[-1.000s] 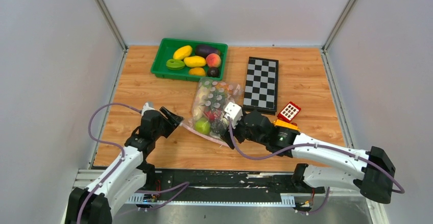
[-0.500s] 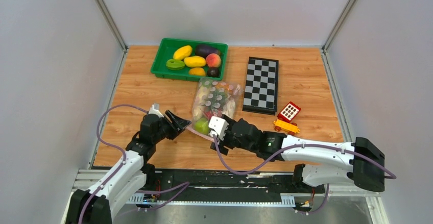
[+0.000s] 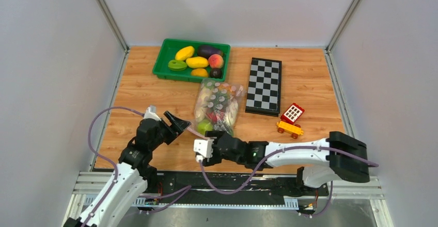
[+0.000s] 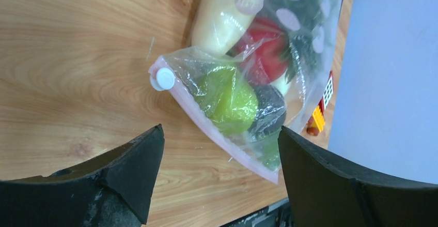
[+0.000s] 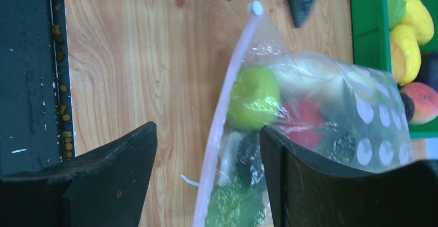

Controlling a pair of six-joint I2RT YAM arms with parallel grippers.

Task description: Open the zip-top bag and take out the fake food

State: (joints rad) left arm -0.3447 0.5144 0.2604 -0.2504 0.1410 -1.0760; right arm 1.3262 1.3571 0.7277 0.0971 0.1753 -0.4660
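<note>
The zip-top bag point(image 3: 219, 102) lies mid-table, clear with pale dots, its pink zip strip point(image 4: 217, 134) along the near edge and a white slider point(image 4: 165, 78) at the left end. Inside it is fake food: a green pear point(image 4: 227, 99), a red apple point(image 4: 264, 51), a long white radish point(image 4: 227, 15) and a leafy green piece point(image 5: 232, 206). My left gripper point(image 3: 181, 122) is open just left of the slider corner, touching nothing. My right gripper point(image 3: 218, 134) is open at the bag's near edge. The pink strip point(image 5: 217, 134) runs between its jaws.
A green tray point(image 3: 160, 64) of yellow fruits, a purple eggplant and a peach stands behind the bag. A folded chessboard point(image 3: 264, 86) lies to the right, with a red-yellow toy block car point(image 3: 290, 119) in front of it. The table's black front rail point(image 5: 31, 82) is close below the right gripper.
The right arm has swung left and toward the near edge, bringing its jaws over the bag's zip edge. The left gripper stayed by the slider corner and opened wider.
</note>
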